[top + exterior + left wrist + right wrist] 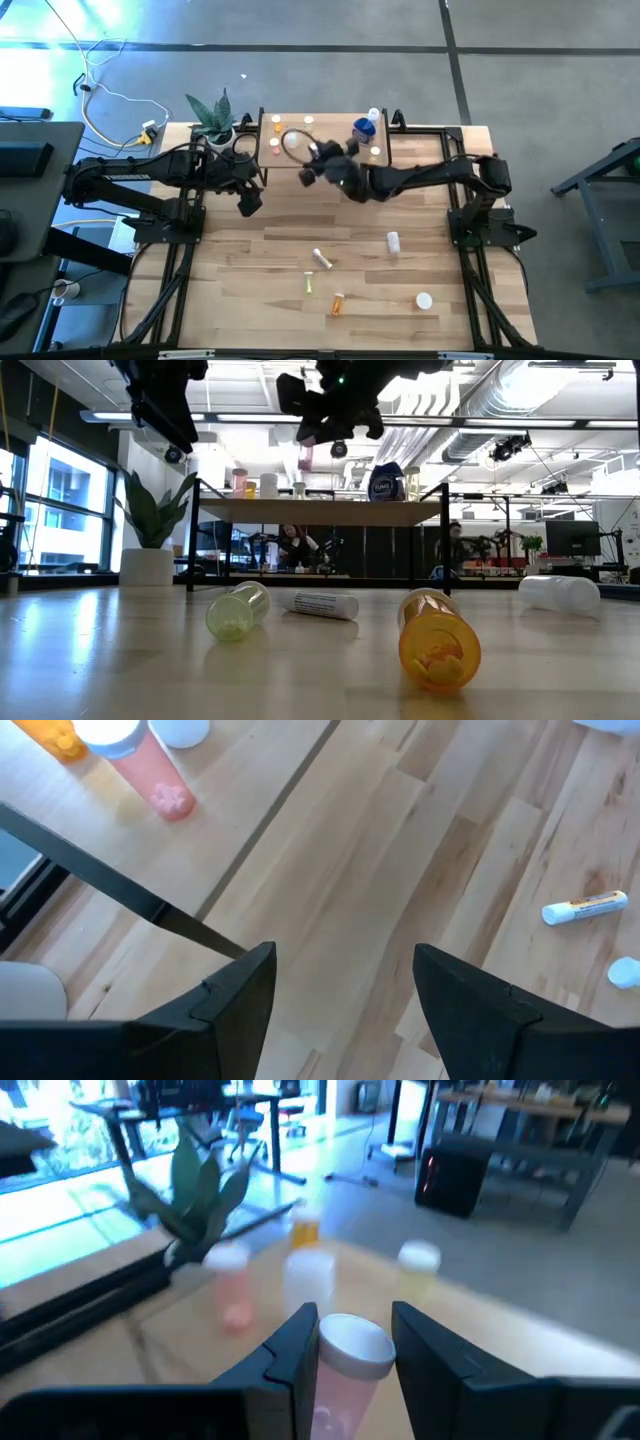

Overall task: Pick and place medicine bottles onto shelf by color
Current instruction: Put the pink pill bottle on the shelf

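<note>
My right gripper [354,1348] is shut on a pink bottle with a white cap and hangs over the near edge of the shelf [330,160], a low light-wood board on black legs at the table's far side. Pink [230,1285], white [308,1275], orange [304,1231] and yellow-green [418,1270] bottles stand on the shelf ahead of it. The larger blue bottle [363,130] stands toward the shelf's right end. My left gripper [345,960] is open above the table by the shelf's near left leg [110,885]. White [393,241], yellow-green [309,285] and orange [338,303] bottles lie on the table. My right gripper pinches the pink bottle between its two fingers, on the body just under the white cap [355,1342]. The bottle is lifted clear above the shelf, and the cap is level with the fingertips. The lower body [340,1410] hangs down below the fingers.
A potted green plant [215,118] stands at the shelf's left end. A white labelled tube [322,259] and a white bottle [424,300] lie on the table's near half. Black frame rails [165,290] run along both table sides. People sit in the room behind [295,545].
</note>
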`<action>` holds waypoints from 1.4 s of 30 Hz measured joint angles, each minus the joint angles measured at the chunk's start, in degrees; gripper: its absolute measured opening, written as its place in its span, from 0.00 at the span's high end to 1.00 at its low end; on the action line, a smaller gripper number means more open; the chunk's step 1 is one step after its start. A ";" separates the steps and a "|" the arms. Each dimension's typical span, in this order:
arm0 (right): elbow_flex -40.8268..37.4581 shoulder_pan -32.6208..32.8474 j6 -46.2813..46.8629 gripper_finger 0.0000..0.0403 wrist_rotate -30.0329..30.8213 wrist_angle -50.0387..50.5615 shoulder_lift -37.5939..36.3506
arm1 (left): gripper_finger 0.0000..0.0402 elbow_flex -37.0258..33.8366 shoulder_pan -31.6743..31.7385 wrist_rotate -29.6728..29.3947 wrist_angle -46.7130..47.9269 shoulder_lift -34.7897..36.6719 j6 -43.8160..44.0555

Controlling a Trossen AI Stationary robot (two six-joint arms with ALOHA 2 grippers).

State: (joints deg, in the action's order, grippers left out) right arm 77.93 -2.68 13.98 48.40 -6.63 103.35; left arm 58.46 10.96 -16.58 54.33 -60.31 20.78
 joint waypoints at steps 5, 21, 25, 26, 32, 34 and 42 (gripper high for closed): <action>0.00 -4.22 -7.70 0.76 -4.97 -5.76 0.00 | 0.43 0.00 0.00 -0.35 -0.39 0.01 0.04; 0.02 -6.35 -15.75 0.76 -21.50 -18.61 5.97 | 0.43 0.02 0.00 -0.35 -1.33 0.02 0.04; 0.02 -3.64 -20.15 0.76 -20.05 -20.78 6.62 | 0.43 0.02 0.00 -0.33 -0.92 0.02 0.10; 0.02 -3.13 -20.98 0.76 -18.77 -21.20 6.95 | 0.43 0.02 0.00 -0.29 -0.84 0.02 0.10; 0.02 -2.29 -23.46 0.76 -16.47 -25.24 10.35 | 0.43 0.02 0.00 -0.29 -0.17 0.02 0.23; 0.02 -2.29 -24.52 0.76 -16.41 -27.45 11.65 | 0.43 0.02 0.00 -0.31 -0.15 0.02 0.24; -0.02 -3.22 -26.51 0.76 -14.50 -28.44 12.98 | 0.43 0.02 0.00 -0.44 -0.17 0.02 0.24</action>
State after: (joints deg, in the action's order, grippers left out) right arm 77.91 -5.90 -12.53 33.91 -35.07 116.33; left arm 58.48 10.96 -17.01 54.15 -60.29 21.02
